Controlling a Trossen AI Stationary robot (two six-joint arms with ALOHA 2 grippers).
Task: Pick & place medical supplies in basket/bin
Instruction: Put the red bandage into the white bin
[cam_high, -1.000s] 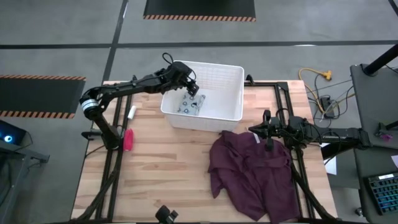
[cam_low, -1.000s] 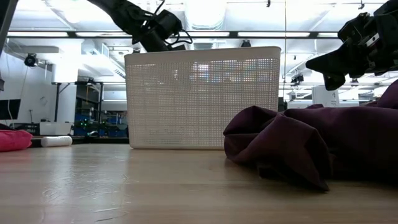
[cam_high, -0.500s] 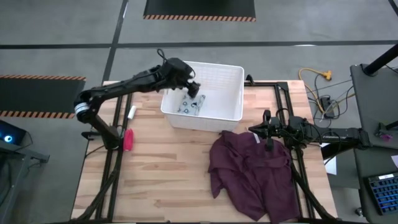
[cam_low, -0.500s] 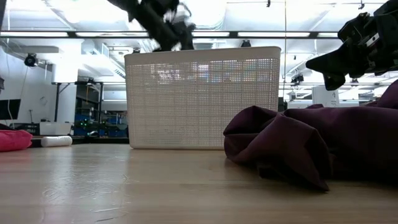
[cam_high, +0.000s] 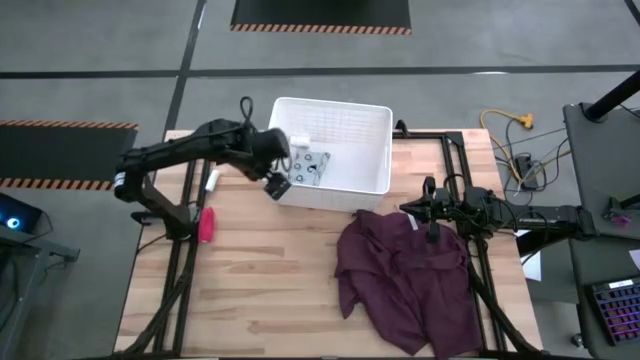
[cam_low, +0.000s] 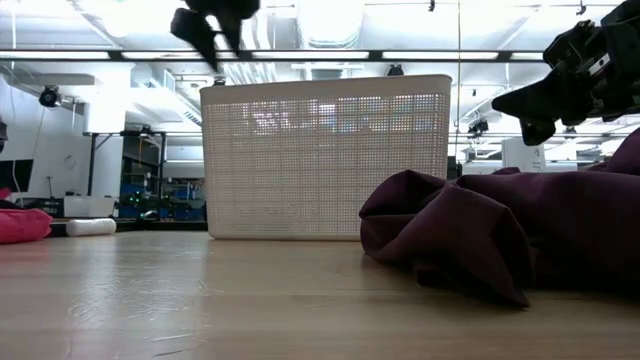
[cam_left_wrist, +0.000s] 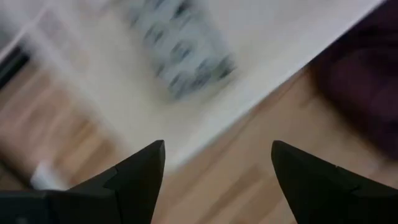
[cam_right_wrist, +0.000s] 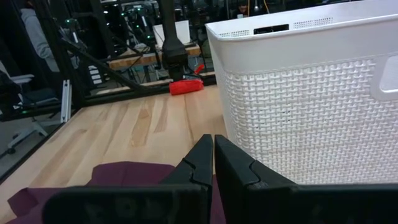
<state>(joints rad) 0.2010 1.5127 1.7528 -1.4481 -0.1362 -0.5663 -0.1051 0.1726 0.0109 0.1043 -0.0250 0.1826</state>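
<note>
With our left gripper (cam_high: 278, 183) spread empty beside the basket (cam_high: 350, 182), we judge the white tube (cam_high: 211, 181) light, rigid, best pinched mid-length.

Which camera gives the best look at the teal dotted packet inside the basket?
The high view: the teal packet lies unobstructed on the floor of the white basket. The left wrist view shows it only as a blur, and in the low and right wrist views the basket wall hides it.

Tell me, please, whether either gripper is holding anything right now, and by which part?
Nothing is held. The left gripper is open and empty beside the basket; the right gripper is shut on nothing above the maroon cloth.
</note>
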